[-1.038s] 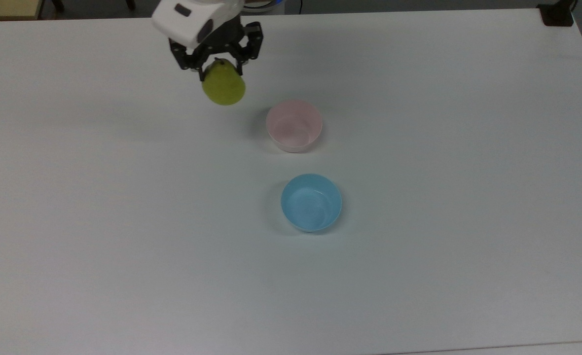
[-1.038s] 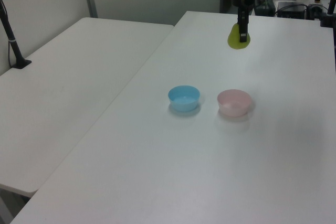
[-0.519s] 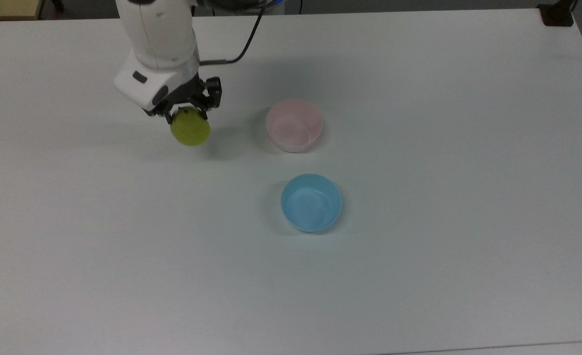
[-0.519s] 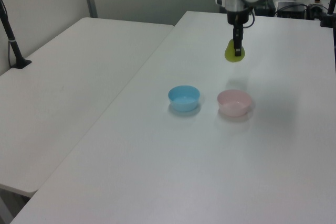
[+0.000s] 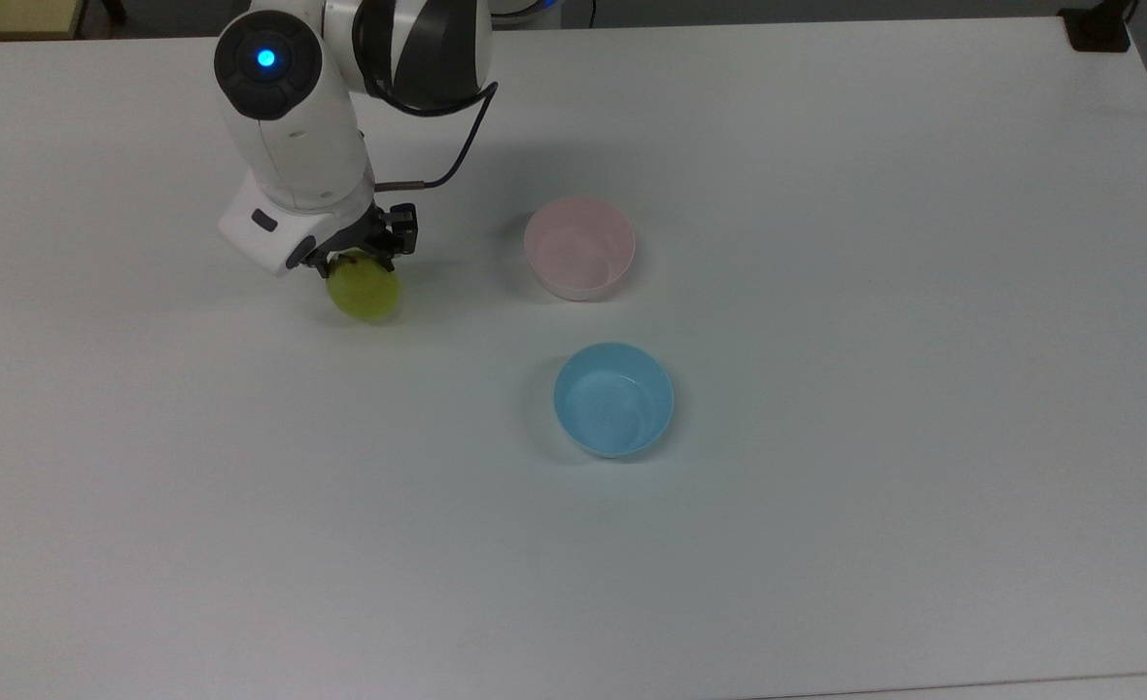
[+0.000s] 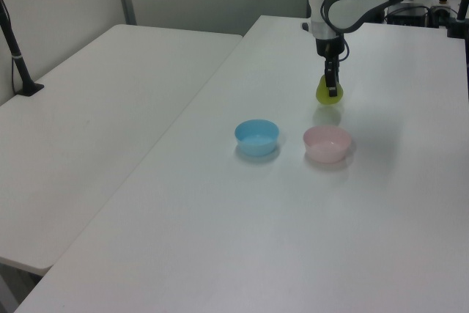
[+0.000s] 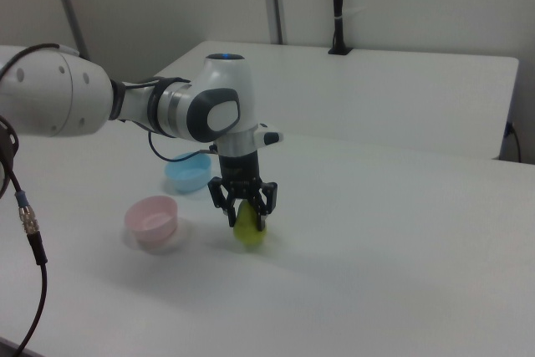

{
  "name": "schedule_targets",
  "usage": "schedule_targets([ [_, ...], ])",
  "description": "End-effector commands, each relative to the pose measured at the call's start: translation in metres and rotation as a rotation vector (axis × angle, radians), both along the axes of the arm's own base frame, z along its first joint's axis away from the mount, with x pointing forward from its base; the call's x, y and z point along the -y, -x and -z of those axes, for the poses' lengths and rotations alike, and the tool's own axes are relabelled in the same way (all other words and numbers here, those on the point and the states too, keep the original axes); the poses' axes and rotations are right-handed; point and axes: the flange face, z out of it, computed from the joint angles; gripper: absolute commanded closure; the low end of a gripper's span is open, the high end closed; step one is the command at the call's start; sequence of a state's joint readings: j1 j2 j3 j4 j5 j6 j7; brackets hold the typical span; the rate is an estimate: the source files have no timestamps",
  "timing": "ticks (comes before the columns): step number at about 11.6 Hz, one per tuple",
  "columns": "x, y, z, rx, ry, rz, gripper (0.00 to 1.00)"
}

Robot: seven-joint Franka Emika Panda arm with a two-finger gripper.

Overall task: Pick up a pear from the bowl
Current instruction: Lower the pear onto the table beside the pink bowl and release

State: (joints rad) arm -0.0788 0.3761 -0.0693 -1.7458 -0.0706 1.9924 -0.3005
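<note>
- Change: over the last second the gripper [image 5: 358,261] has carried the pear [image 5: 364,292] from the top view's upper edge down and left, low over the table [image 5: 826,544].
- Meaning: the bowl [image 5: 579,247] is empty; pick-up looks done, set-down likely next.
- Hand: fingers clamped on the pear's top.
- Location: left-centre of the top view, well apart from the bowl.
- Orientation: long axis near vertical, stem end up between the fingers.

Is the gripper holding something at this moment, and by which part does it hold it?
Yes. The gripper holds the pear by its narrow upper end, with the round body hanging below the fingers.
</note>
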Motion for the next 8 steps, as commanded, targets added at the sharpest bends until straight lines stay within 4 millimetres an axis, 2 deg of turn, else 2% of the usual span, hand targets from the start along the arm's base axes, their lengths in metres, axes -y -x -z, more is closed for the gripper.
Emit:
schedule_targets([
  [1,0.006,0.001,0.004,0.010,0.013,-0.011,0.45],
  [2,0.006,0.002,0.007,0.003,0.013,-0.004,0.20],
  [4,0.006,0.003,-0.003,0.009,0.015,0.003,0.00],
  [6,-0.003,0.003,-0.034,0.058,0.021,0.020,0.00],
  [8,-0.048,0.005,-0.069,0.097,0.036,0.121,0.00],
])
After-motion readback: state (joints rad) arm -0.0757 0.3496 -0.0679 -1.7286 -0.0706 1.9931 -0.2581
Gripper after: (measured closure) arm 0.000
